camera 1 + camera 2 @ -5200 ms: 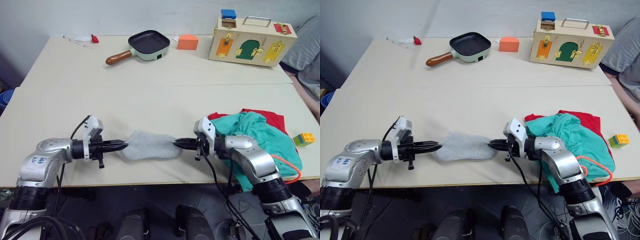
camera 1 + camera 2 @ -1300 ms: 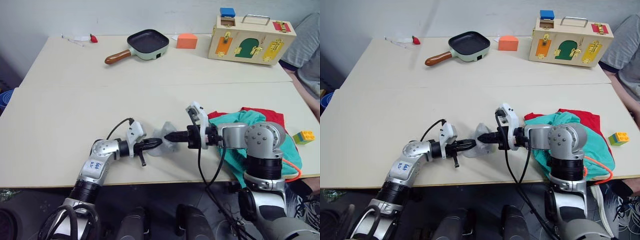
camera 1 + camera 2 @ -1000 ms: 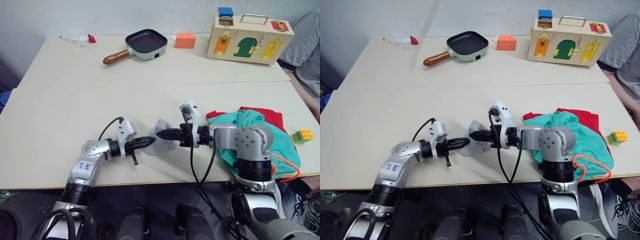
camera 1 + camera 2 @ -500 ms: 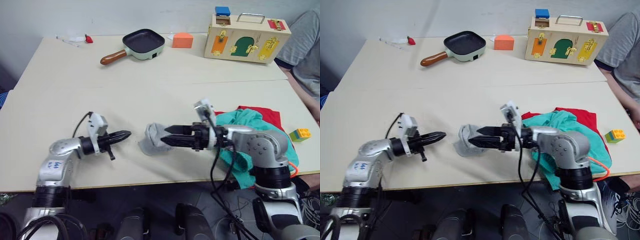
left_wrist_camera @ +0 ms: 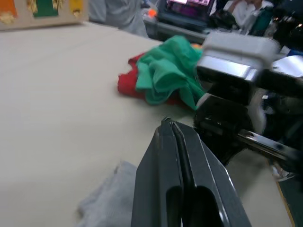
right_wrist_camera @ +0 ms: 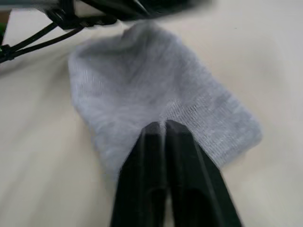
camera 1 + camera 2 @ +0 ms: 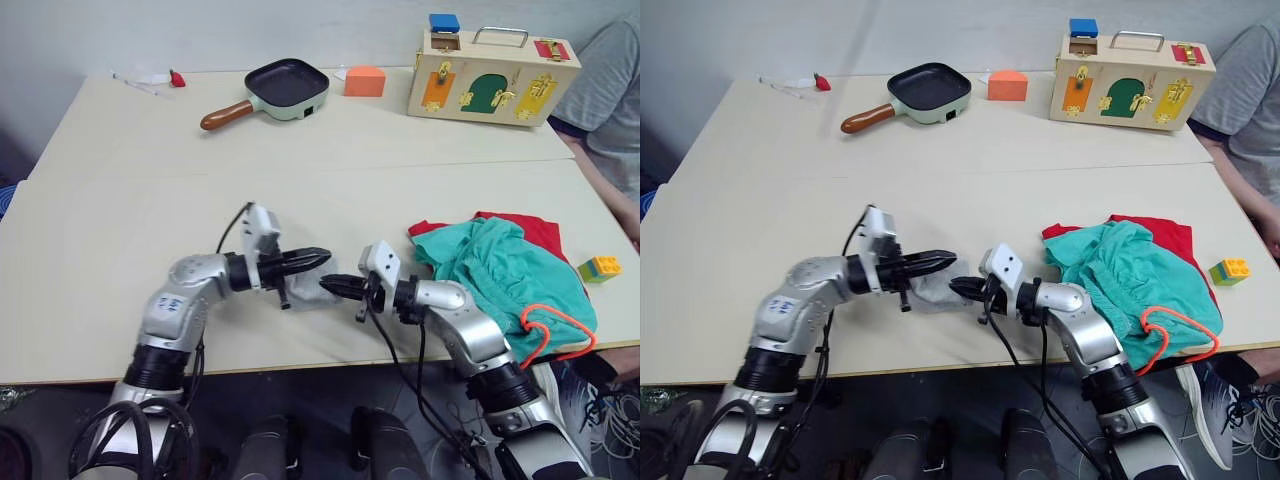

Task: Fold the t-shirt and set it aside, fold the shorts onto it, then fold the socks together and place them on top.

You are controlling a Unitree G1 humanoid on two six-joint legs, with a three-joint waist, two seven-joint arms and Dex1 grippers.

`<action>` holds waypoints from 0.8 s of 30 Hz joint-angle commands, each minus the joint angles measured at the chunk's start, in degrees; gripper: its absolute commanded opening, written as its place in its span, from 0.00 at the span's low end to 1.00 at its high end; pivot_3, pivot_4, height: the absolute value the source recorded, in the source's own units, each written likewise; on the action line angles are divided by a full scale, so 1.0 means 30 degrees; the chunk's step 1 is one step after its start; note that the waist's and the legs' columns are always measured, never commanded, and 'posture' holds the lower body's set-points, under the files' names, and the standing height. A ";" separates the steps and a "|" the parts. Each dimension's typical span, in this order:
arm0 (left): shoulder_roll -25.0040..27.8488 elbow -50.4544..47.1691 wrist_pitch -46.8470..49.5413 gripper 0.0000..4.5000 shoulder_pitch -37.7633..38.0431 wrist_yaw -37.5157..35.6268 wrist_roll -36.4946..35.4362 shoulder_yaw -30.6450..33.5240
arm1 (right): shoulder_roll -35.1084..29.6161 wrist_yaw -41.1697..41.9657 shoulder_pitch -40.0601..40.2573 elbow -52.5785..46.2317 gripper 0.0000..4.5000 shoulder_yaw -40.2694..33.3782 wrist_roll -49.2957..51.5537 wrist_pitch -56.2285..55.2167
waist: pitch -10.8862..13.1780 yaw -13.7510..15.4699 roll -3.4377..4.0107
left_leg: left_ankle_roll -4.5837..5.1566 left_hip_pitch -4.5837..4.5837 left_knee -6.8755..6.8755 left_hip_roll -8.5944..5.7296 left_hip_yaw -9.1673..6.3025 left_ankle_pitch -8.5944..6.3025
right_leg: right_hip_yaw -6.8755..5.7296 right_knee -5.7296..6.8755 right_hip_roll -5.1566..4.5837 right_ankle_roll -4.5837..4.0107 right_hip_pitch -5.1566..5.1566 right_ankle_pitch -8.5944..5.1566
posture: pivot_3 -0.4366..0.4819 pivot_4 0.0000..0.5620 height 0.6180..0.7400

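socks (image 6: pixel 156 99) — light grey, folded small — flat on table (image 7: pixel 120 210)

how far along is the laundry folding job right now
Done: the teal shorts lie on the red t-shirt at the table's right, though the pile looks rumpled. In hand: the grey socks lie bunched on the table between the left gripper and right gripper; both look shut, and a grip on the cloth isn't clear. Left: finishing the sock fold and placing it on the pile.
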 commanded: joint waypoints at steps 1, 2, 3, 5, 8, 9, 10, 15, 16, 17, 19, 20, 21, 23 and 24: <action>0.0768 0.0725 -0.0590 0.00 -0.0071 0.0185 0.1572 -0.0549 | -0.0149 0.0126 0.0269 0.0151 0.02 0.0073 -0.0736 -0.0988 | -0.0001 0.0027 0.0000 | -0.0009 0.0008 -0.0001 0.0013 -0.0003 0.0005 | 0.0001 0.0000 0.0010 -0.0001 0.0003 0.0000 | 0.48 0.27 1.00; 0.1016 0.0883 -0.0570 0.00 0.0185 0.0283 0.1928 -0.0678 | -0.0170 0.0138 0.0334 0.0170 0.02 -0.0084 -0.0696 -0.1003 | -0.0001 0.0031 0.0000 | -0.0017 0.0016 -0.0001 0.0026 -0.0006 0.0009 | 0.0000 0.0001 0.0013 -0.0001 0.0004 -0.0001 | 0.48 0.27 1.00; 0.1212 0.1004 -0.0588 0.00 0.0468 0.0260 0.2107 -0.0723 | -0.0206 0.0199 0.0394 0.0161 0.02 -0.0231 -0.0607 -0.0959 | -0.0001 0.0036 0.0001 | -0.0022 0.0017 -0.0007 0.0033 -0.0006 0.0010 | 0.0004 0.0002 -0.0002 -0.0003 0.0001 -0.0002 | 0.48 0.27 1.00; 0.1393 0.1038 -0.0632 0.00 0.0854 0.0069 0.2175 -0.0706 | -0.0252 0.0414 0.0480 0.0105 0.02 -0.0411 -0.0394 -0.0833 | -0.0001 0.0065 0.0001 | -0.0030 0.0022 -0.0007 0.0043 -0.0013 0.0006 | 0.0006 0.0002 -0.0068 -0.0007 0.0003 -0.0004 | 0.48 0.27 1.00; 0.1072 0.1184 -0.1017 0.00 0.1582 0.0248 0.2217 -0.0692 | -0.0617 0.1592 0.1051 -0.0917 0.02 -0.1155 0.1297 0.0380 | -0.0005 0.0109 -0.0003 | -0.0027 0.0026 0.0002 0.0032 -0.0030 0.0004 | 0.0014 0.0000 -0.0108 -0.0008 0.0022 -0.0004 | 0.48 0.27 1.00; 0.0979 0.1131 -0.1245 0.00 0.1746 0.0318 0.2298 -0.0750 | -0.0685 0.1728 0.1185 -0.1249 0.02 -0.1602 0.1958 0.1012 | -0.0005 0.0122 -0.0004 | -0.0020 0.0026 0.0001 0.0027 -0.0045 0.0000 | 0.0032 -0.0006 -0.0121 -0.0009 0.0029 -0.0004 | 0.48 0.27 1.00; 0.0858 0.1004 -0.1603 0.00 0.1891 0.0234 0.2223 -0.0726 | -0.0778 0.1678 0.1229 -0.1596 0.02 -0.2293 0.2948 0.2209 | -0.0006 0.0136 -0.0005 | -0.0017 0.0026 0.0003 0.0023 -0.0065 -0.0004 | 0.0064 -0.0011 -0.0129 -0.0009 0.0041 -0.0004 | 0.48 0.27 1.00; 0.0710 0.1110 -0.3101 0.00 0.2205 0.0244 0.1899 0.0143 | -0.3040 0.0873 -0.0203 -0.2500 0.21 -0.4805 0.8613 1.3785 | -0.0003 0.0149 0.0000 | -0.0013 0.0017 0.0004 0.0015 -0.0109 -0.0017 | 0.0107 -0.0105 -0.0157 -0.0038 0.0041 0.0014 | 0.48 0.27 1.00; 0.0788 0.1250 -0.3509 0.00 0.2264 -0.0025 0.1832 0.0258 | -0.3289 0.0435 -0.0667 -0.2145 0.29 -0.4921 0.8912 1.5350 | -0.0004 0.0119 0.0001 | -0.0022 0.0013 0.0001 0.0016 -0.0114 -0.0023 | 0.0107 -0.0110 -0.0162 -0.0051 0.0037 0.0022 | 0.48 0.27 1.00; 0.0859 0.1432 -0.3783 0.00 0.2297 -0.0149 0.1830 0.0362 | -0.3147 -0.0282 -0.1198 -0.1612 0.36 -0.5298 0.9203 1.6592 | -0.0004 0.0087 0.0000 | -0.0023 0.0014 0.0000 0.0020 -0.0118 -0.0024 | 0.0106 -0.0111 -0.0164 -0.0057 0.0034 0.0024 | 0.48 0.27 1.00; 0.0976 0.1811 -0.4377 0.00 0.2292 -0.0461 0.1870 0.0516 | -0.2562 -0.1324 -0.2154 -0.0720 0.52 -0.5943 0.9615 1.8213 | -0.0005 0.0038 -0.0001 | -0.0057 0.0014 -0.0010 0.0045 -0.0112 -0.0041 | 0.0094 -0.0116 -0.0153 -0.0077 0.0022 0.0017 | 0.48 0.27 1.00; 0.1112 0.2020 -0.4544 0.00 0.2257 -0.0507 0.2003 0.0561 | -0.2039 -0.1894 -0.2691 -0.0183 0.60 -0.6284 0.9737 1.8735 | -0.0004 0.0024 0.0000 | -0.0073 0.0013 -0.0025 0.0047 -0.0113 -0.0037 | 0.0078 -0.0114 -0.0147 -0.0083 0.0019 0.0014 | 0.48 0.27 1.00; 0.1208 0.2259 -0.4796 0.00 0.2194 -0.0565 0.2119 0.0602 | -0.1610 -0.2276 -0.3141 0.0265 0.68 -0.6445 0.9783 1.9187 | -0.0005 0.0032 0.0001 | -0.0070 0.0013 -0.0034 0.0059 -0.0109 -0.0022 | 0.0069 -0.0114 -0.0132 -0.0089 0.0012 0.0011 | 0.48 0.27 1.00; 0.1275 0.2574 -0.5125 0.00 0.2107 -0.0864 0.2022 0.0700 | -0.0925 -0.2577 -0.3784 0.0863 0.83 -0.6285 0.9722 1.9729 | -0.0006 0.0032 0.0004 | -0.0068 0.0008 -0.0043 0.0062 -0.0098 -0.0013 | 0.0058 -0.0106 -0.0123 -0.0090 0.0001 0.0010 | 0.48 0.27 1.00; 0.1239 0.2695 -0.5287 0.00 0.2052 -0.0951 0.1986 0.0725 | -0.0607 -0.2790 -0.4054 0.1217 0.90 -0.6073 0.9541 1.9959 | -0.0007 0.0030 0.0004 | -0.0064 0.0003 -0.0041 0.0061 -0.0093 -0.0011 | 0.0057 -0.0100 -0.0121 -0.0089 -0.0002 0.0010 | 0.48 0.27 1.00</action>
